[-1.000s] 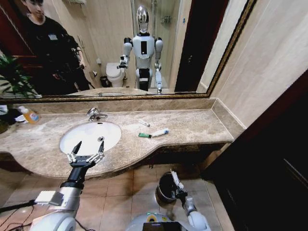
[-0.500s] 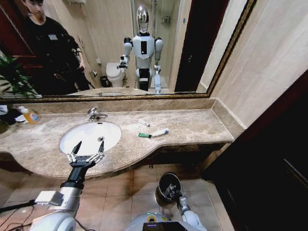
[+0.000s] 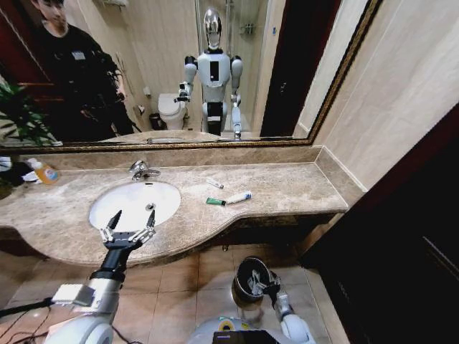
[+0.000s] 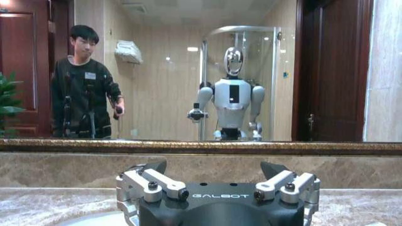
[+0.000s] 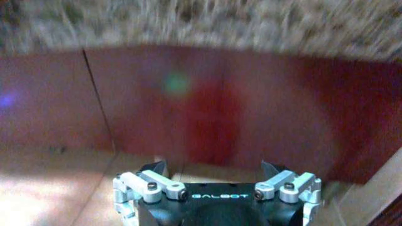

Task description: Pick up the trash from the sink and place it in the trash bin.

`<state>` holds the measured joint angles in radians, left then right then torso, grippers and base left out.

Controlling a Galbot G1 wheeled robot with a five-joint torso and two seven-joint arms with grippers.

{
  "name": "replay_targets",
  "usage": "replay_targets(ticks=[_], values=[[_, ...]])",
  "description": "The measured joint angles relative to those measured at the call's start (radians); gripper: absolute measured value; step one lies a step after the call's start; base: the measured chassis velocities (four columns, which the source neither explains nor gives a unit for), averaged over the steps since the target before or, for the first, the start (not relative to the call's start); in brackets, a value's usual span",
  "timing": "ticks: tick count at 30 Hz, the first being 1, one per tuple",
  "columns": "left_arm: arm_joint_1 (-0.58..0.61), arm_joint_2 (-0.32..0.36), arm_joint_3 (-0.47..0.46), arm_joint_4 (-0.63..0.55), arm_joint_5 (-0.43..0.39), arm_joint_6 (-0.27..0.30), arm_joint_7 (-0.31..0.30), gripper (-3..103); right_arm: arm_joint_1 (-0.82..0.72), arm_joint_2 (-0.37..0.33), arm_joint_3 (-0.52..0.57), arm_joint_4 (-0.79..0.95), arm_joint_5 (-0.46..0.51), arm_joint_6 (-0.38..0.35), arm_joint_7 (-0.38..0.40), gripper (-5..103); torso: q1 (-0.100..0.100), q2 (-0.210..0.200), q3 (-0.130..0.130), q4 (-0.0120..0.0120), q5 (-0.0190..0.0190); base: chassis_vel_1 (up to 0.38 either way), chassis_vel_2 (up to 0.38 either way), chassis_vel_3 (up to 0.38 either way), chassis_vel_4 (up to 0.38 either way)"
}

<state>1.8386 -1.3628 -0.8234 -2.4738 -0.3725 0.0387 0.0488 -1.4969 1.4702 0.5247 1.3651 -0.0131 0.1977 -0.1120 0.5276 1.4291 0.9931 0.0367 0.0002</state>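
The white oval sink (image 3: 135, 203) with its chrome tap (image 3: 141, 170) is set in the marble counter. My left gripper (image 3: 129, 228) hovers open over the basin's front rim with nothing in it; the left wrist view shows its fingers (image 4: 143, 179) spread wide. On the counter to the right of the sink lie a thin white stick (image 3: 214, 183), a little green packet (image 3: 215, 202) and a white-and-blue tube (image 3: 239, 197). Down on the floor stands the black trash bin (image 3: 242, 268). My right gripper (image 3: 264, 284) is at the bin's mouth, open, with nothing between its fingers (image 5: 146, 181).
A clear bottle of orange liquid (image 3: 44, 171) stands at the counter's back left, beside a plant (image 3: 18, 111). A mirror (image 3: 179, 72) runs along the wall behind. The red-brown cabinet front (image 5: 207, 108) under the counter edge faces my right wrist. A dark door (image 3: 416, 236) is on the right.
My right gripper has risen a little at the trash bin's mouth. The left arm and the things on the counter have not moved.
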Motion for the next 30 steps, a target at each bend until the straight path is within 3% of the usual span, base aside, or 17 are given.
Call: replay_targets(ticks=[7,10,11,15,21,24,30], values=[[0.000,0.000,0.000,0.000,0.000,0.000,0.000,100,-0.073,-0.056,0.041,0.220,0.051,-0.002,-0.038,100,0.000,0.000,0.000,0.0000,-0.0002,0.000,0.000,0.000,0.000],[0.000,0.000,0.000,0.000,0.000,0.000,0.000,100,-0.089,-0.086,0.091,0.391,0.056,-0.024,-0.139,100,0.000,0.000,0.000,0.0001,-0.0001,0.000,0.000,0.000,0.000],[0.000,0.000,0.000,0.000,0.000,0.000,0.000,100,-0.089,-0.086,0.091,0.391,0.056,-0.024,-0.139,100,0.000,0.000,0.000,0.0001,-0.0001,0.000,0.000,0.000,0.000],[0.000,0.000,0.000,0.000,0.000,0.000,0.000,100,-0.085,-0.099,0.114,0.606,0.081,-0.117,-0.224,100,0.000,0.000,0.000,0.0000,-0.0001,0.000,0.000,0.000,0.000],[0.000,0.000,0.000,0.000,0.000,0.000,0.000,100,0.033,-0.119,0.104,0.672,0.079,-0.225,-0.318,100,0.000,0.000,0.000,0.0000,-0.0001,0.000,0.000,0.000,0.000],[0.000,0.000,0.000,0.000,0.000,0.000,0.000,100,0.202,-0.212,0.074,0.627,0.084,-0.281,-0.459,100,0.000,0.000,0.000,0.0003,0.0000,0.000,0.000,0.000,0.000],[0.000,0.000,0.000,0.000,0.000,0.000,0.000,100,0.319,-0.321,0.025,0.558,0.124,-0.349,-0.519,100,0.000,0.000,0.000,0.0002,-0.0001,0.000,0.000,0.000,0.000]])
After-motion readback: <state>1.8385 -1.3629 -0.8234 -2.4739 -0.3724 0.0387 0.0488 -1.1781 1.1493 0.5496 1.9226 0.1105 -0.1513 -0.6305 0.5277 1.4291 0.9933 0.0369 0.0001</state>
